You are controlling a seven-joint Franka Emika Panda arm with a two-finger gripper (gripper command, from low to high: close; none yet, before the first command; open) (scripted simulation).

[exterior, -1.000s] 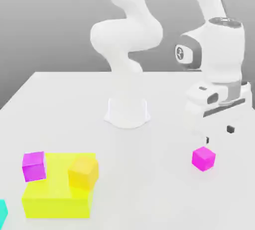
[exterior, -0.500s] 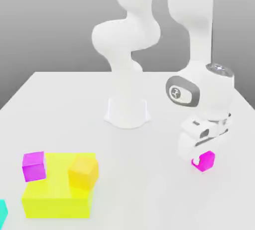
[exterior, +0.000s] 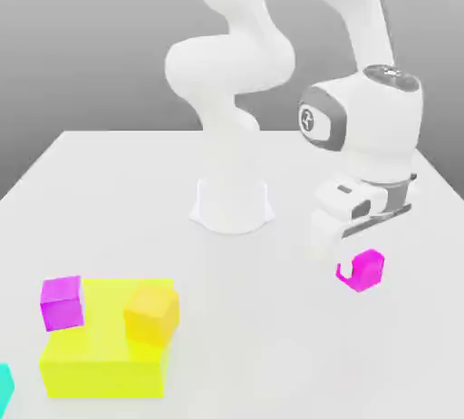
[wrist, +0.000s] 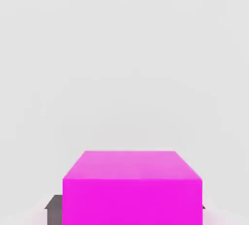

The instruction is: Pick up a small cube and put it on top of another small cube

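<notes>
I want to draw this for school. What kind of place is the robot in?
It looks like a pretend, computer-made test room. A plain white table stands before a blank grey wall, the white robot arm stands on it, and bright toy-like blocks sit there, such as the pink cube in its gripper and a yellow block.

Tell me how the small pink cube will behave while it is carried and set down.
The small pink cube, gripped in the pincer, looks rigid with flat faces, so it probably won't roll or sag. Its smooth sides might slip. Flat-bottomed, it should settle steadily.
</notes>
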